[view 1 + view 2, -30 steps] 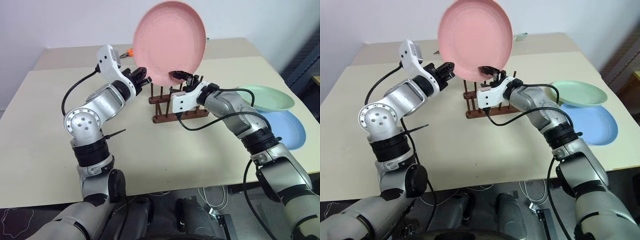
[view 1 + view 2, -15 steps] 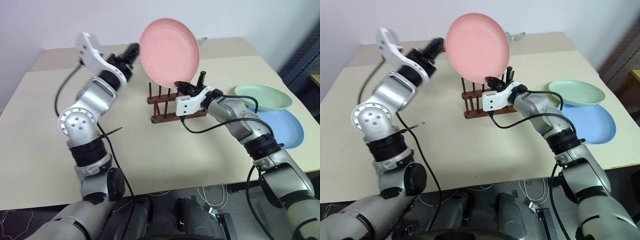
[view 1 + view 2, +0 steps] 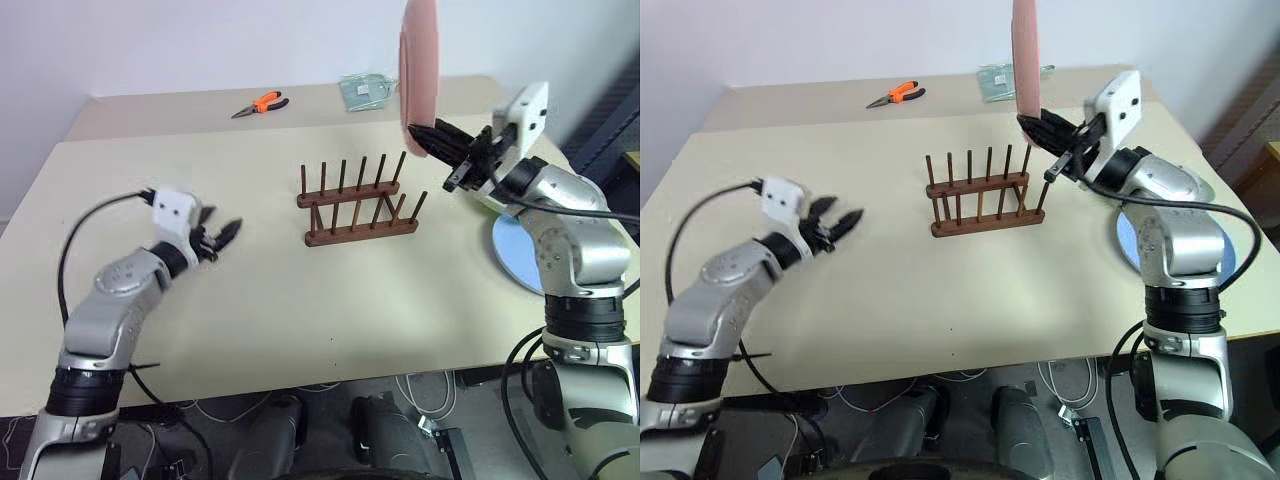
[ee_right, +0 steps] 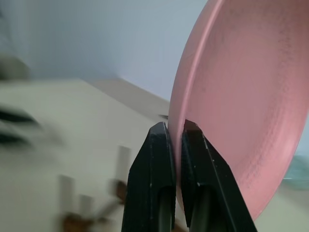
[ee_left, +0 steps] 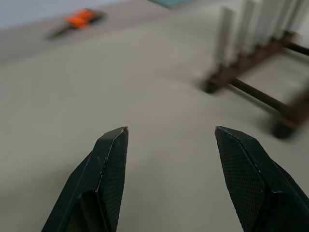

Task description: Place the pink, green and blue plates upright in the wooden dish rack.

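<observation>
- The pink plate (image 3: 418, 55) is clamped by its lower rim between the closed fingers of the right gripper (image 3: 432, 137), and is held edge-on and upright, above and just to the right of the wooden dish rack (image 3: 358, 203).
- The rack is seen standing bare on the table (image 3: 270, 300), no plate in any slot.
- The left gripper (image 3: 222, 236) is seen with its fingers apart and nothing between them, low over the table and well to the left of the rack.
- A bit of the blue plate (image 3: 512, 255) is seen on the table behind the right arm; the green plate is mostly hidden there, and its place cannot be told exactly.
- The step in hand is judged to be the lowering of the pink plate into a gap between two peg pairs.
- For this to be done well, the plate should be kept vertical and its edge lined up across the rails, so that it is caught by pegs on both rows.
- An end slot is best chosen, so that room is left for the two other plates.
- The descent should be made slowly, since the light rack could be pushed or tipped by a rim striking a peg top.
- The fingers should be parted only once the rim is resting on the rails and the plate is leaning on the pegs.
- The orange pliers (image 3: 259, 103) and a packet (image 3: 364, 90) at the far edge are well clear of the work.
</observation>
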